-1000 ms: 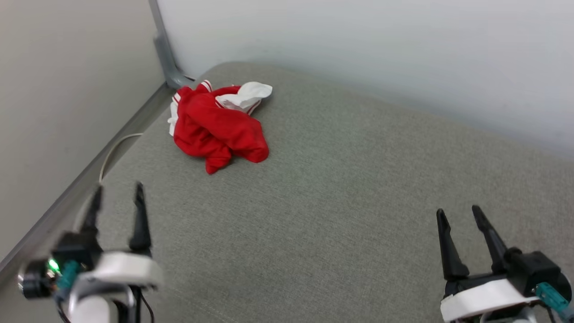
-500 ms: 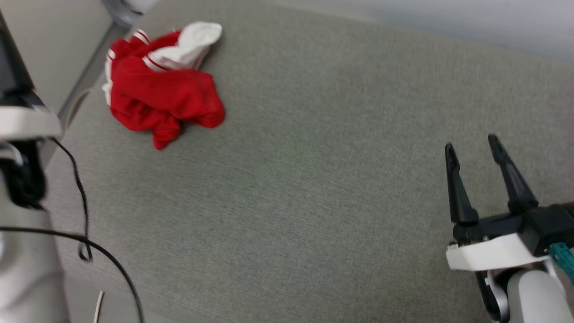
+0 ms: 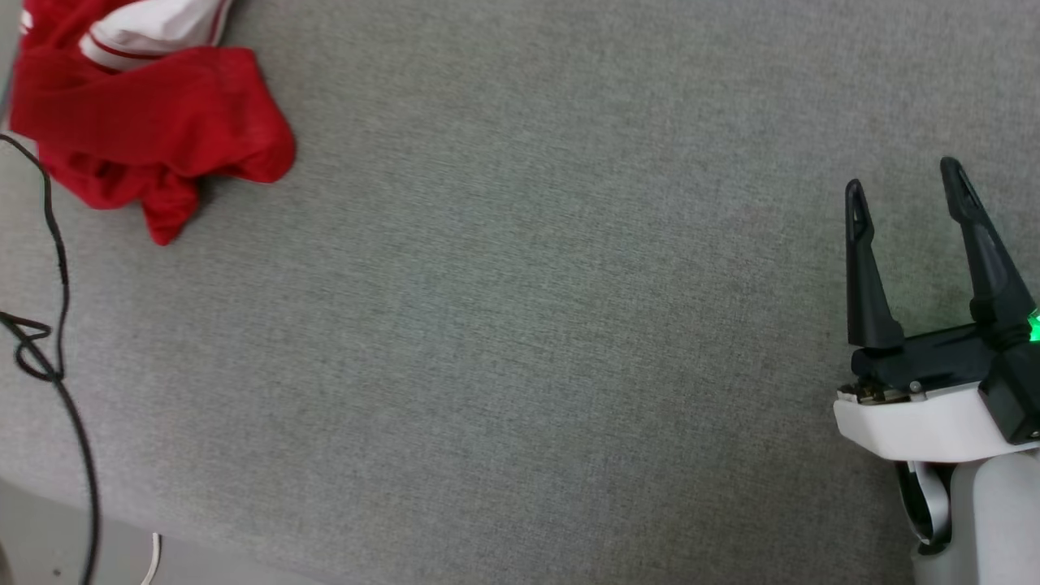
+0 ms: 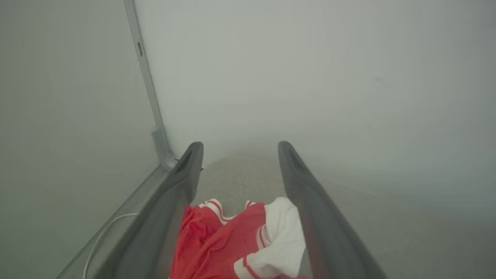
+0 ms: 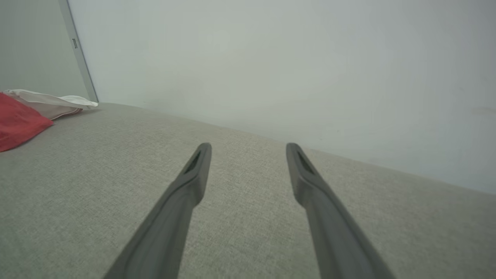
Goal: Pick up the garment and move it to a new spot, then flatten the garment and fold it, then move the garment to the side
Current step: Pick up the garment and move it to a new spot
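Garment: red shirt with white, stripe-trimmed sleeves (image 3: pixel 154 122), crumpled in a heap at 10 o'clock of the head view, lying loose on the cushion
Left gripper (image 4: pixel 240 146): fingers spread wide with nothing clamped; its wrist view has the heap low between the two fingers at 6 o'clock, and the tips point past it toward the corner; whether they touch the cloth cannot be told
Right gripper (image 3: pixel 903 177): at 3 o'clock of the head view, fingers wide apart and empty, pointing toward 12 o'clock with a slight lean to 11, well apart from the shirt
Right forearm (image 3: pixel 983 520): pale, rising from 5 o'clock, a green light at the wrist
Cushion (image 3: pixel 520 325): grey woven fabric, flat and broad
Black cable (image 3: pixel 57 244): thin, hanging at 9 o'clock just beside the shirt, with a small loop partway down
Wall (image 5: pixel 271 58): plain and pale behind the cushion
Post (image 4: pixel 145 77): grey metal, standing in the corner at 11 o'clock of the left wrist view
White cord (image 4: pixel 100 236): curving along the cushion's edge at 8 o'clock
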`<state>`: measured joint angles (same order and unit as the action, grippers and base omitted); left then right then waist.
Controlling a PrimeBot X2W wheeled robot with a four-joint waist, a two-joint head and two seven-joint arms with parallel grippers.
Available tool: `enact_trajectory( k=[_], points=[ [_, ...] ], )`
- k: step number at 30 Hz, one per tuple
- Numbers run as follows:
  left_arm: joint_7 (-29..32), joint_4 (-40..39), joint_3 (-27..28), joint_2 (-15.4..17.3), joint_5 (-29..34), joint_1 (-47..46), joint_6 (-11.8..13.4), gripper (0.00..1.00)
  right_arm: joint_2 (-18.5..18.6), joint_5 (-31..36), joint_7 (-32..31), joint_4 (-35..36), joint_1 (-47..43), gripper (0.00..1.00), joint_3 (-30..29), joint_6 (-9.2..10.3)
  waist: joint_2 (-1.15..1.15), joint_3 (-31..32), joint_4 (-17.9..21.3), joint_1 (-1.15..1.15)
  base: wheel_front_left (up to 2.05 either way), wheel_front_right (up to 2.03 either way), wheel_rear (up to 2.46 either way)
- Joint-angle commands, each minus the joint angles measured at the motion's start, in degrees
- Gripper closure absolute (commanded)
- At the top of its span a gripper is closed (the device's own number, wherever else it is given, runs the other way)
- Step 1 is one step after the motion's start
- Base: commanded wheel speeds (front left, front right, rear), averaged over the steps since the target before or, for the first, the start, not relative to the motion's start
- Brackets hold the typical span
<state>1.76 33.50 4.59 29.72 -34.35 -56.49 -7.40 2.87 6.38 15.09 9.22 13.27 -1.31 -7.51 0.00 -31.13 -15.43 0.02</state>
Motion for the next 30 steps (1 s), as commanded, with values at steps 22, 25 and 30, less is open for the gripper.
enact_trajectory(
  k=[22,25,30],
  points=[
    [41.1,14.2,-16.3,8.8,-21.7,-2.6,0.0,0.00,0.0,2.8,0.1,3.9,2.9,0.00,0.2,0.05,0.00,-7.7,3.5,-0.02,0.00,0.00,0.00],
    [41.1,16.4,-17.8,7.7,-22.1,-2.1,0.0,0.00,0.0,2.7,0.1,3.7,3.2,0.00,0.5,0.05,0.00,-7.7,3.9,-0.02,0.00,0.00,0.00],
    [39.3,17.1,-19.9,9.2,-22.3,-2.0,0.0,1.00,0.0,2.2,0.1,3.5,3.0,0.00,0.2,0.04,0.00,-6.8,4.6,-0.02,0.00,0.00,0.00]
  ],
)
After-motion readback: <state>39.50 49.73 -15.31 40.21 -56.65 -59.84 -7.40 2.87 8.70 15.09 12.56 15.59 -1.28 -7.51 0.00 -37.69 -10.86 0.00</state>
